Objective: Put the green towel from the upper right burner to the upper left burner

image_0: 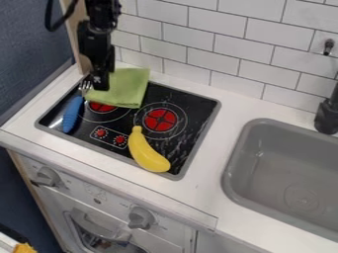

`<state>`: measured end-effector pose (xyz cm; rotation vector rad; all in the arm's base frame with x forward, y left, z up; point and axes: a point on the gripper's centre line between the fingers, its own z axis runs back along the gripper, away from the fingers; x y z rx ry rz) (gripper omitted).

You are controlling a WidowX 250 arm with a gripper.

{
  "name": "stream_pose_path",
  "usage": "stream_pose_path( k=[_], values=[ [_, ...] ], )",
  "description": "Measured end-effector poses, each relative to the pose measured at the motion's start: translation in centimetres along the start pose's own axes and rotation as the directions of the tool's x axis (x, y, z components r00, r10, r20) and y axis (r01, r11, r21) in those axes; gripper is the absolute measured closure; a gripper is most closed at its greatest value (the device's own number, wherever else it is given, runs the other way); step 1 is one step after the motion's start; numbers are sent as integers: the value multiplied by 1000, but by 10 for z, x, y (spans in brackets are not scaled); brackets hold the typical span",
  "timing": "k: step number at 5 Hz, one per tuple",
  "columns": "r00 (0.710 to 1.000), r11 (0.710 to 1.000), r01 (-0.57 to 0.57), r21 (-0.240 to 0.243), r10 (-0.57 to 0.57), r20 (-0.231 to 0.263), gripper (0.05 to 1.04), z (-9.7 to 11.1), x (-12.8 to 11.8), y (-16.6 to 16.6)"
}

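The black gripper (pixel 100 85) hangs at the upper left of the stove, its tip at the left edge of the green towel (pixel 125 88). The towel lies spread over the back left part of the black stovetop, partly covering the left burner (pixel 101 106), whose red centre shows below its edge. The right burner (pixel 160 120) is uncovered, with the towel's right corner just up and left of its rings. Whether the gripper holds the towel cannot be made out.
A blue-handled fork (pixel 72 114) lies along the stove's left side, its tines near the gripper. A yellow banana (pixel 147 151) lies at the front right of the stovetop. A grey sink (pixel 237 168) and black faucet (pixel 326 116) are at the right; a tiled wall stands behind.
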<state>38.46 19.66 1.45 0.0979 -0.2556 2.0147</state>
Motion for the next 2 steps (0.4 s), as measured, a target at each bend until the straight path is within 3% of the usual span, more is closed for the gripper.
stream_pose_path(
  k=[1, 2],
  values=[
    [1000, 999, 0, -39, 0, -5, 83, 16, 2, -4],
    [1000, 999, -2, -40, 2, -6, 83, 17, 2, -5]
  ],
)
